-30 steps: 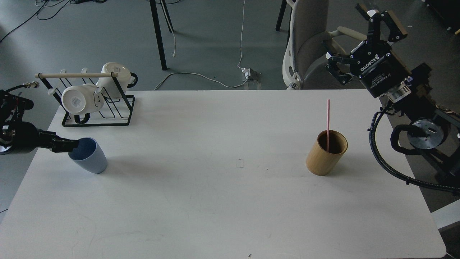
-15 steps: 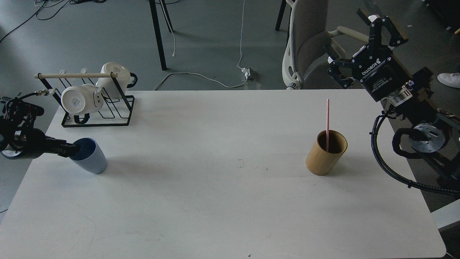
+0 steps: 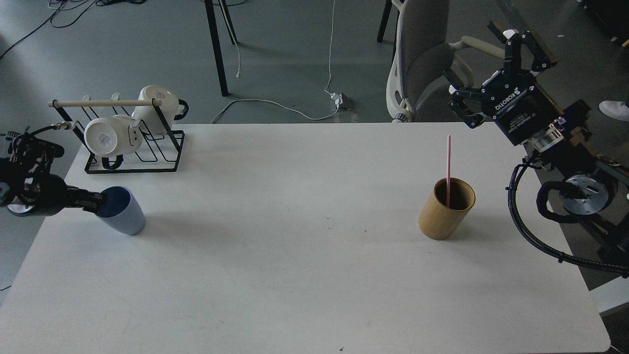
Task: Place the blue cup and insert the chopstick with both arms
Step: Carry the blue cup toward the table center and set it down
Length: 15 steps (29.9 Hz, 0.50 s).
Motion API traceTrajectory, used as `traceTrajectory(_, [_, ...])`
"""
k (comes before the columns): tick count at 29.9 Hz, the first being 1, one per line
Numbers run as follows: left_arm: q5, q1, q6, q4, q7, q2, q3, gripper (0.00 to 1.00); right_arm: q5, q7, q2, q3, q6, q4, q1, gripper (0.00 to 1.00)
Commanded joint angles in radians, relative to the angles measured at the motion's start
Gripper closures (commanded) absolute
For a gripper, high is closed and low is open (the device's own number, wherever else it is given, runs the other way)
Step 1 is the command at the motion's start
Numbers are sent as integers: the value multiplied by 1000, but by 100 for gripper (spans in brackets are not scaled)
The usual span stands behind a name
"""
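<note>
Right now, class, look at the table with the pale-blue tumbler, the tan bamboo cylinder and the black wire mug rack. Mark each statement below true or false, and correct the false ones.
1. The thin pink stick stands in the tan bamboo cylinder. True.
2. The pale-blue tumbler sits at the table's right edge. False: it is near the left edge, with the left gripper at its rim.
3. The right gripper is open, holding nothing. True.
4. The black wire rack holds blue mugs. False: its mugs are white.
5. The right gripper touches the pink stick. False: it is raised well apart, to the right.
</note>
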Motion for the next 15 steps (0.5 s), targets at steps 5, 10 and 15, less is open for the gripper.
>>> traceTrajectory(5, [0, -114, -16, -259, 0, 52, -11, 100, 0, 0, -1, 3, -12, -14, 1, 1])
traceTrajectory(10, [8, -274, -89, -456, 0, -35, -11, 100, 0, 0, -9, 67, -35, -34, 3, 1])
traceTrajectory(15, [75, -338, -120, -420, 0, -331, 15, 100, 0, 0, -17, 83, -44, -51, 21, 1])
